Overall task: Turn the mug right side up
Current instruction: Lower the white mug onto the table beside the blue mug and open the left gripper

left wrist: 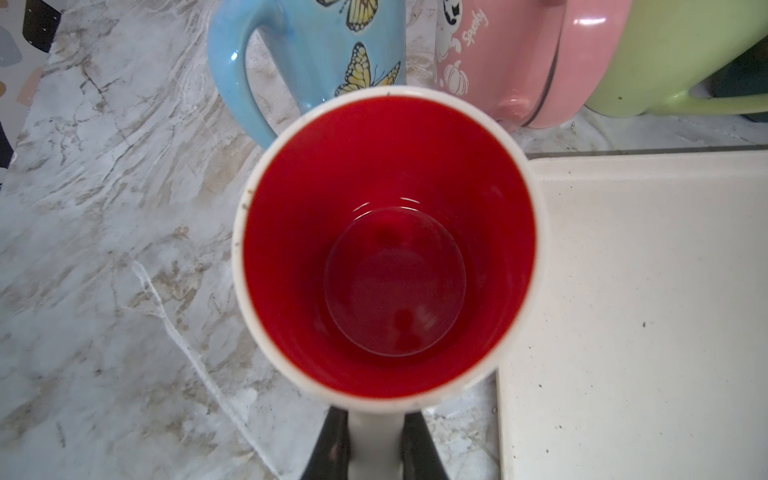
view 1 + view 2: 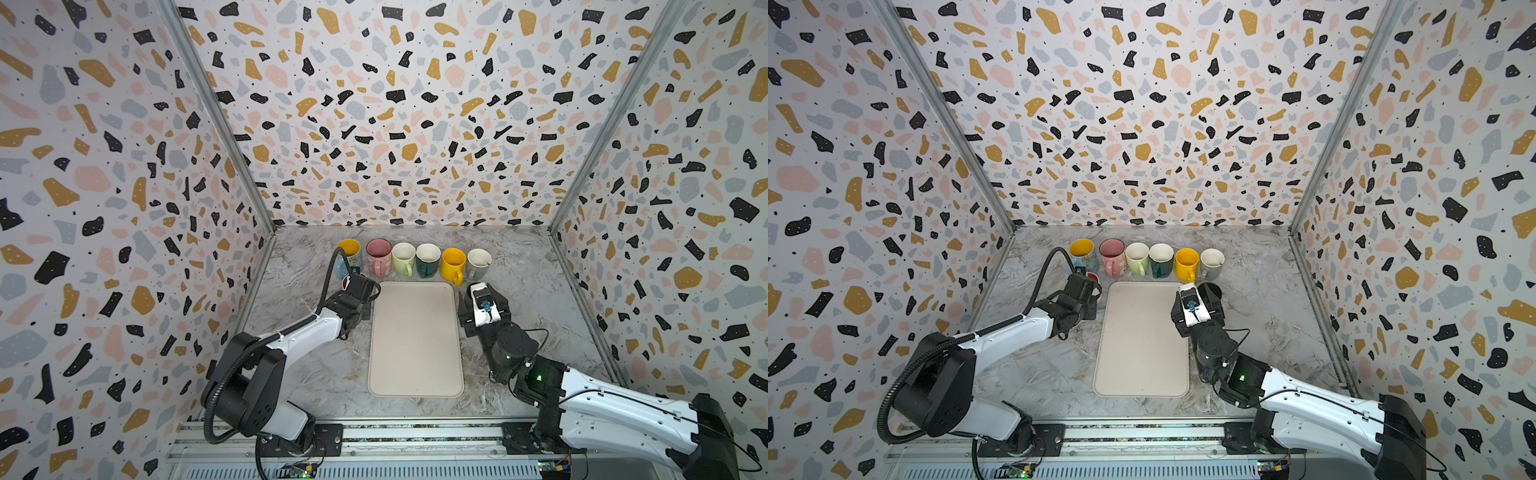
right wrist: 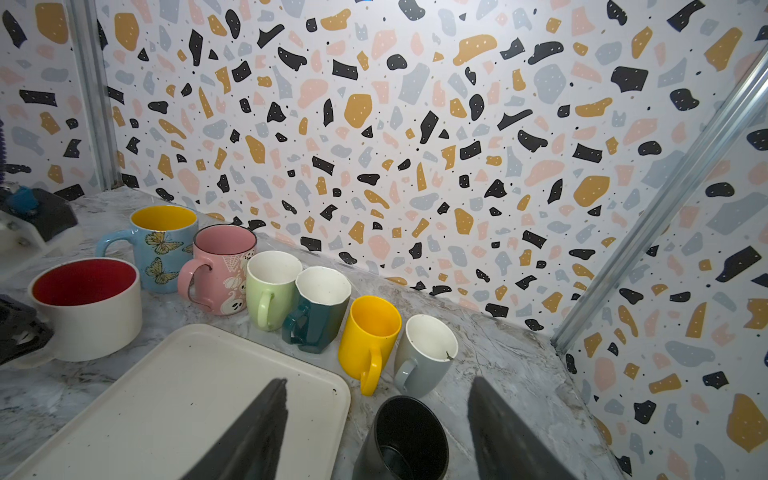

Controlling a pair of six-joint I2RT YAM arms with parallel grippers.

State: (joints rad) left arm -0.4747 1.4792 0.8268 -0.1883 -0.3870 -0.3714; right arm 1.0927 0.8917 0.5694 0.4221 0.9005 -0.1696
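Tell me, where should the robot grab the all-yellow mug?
By its handle, coming from the tray side. The all-yellow mug stands upright with the teal mug and grey mug close on either side, so the handle, sticking out toward the tray, looks easiest to pinch.

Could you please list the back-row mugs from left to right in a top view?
Blue butterfly mug → pink mug → pale green mug → dark teal mug → yellow mug → grey mug
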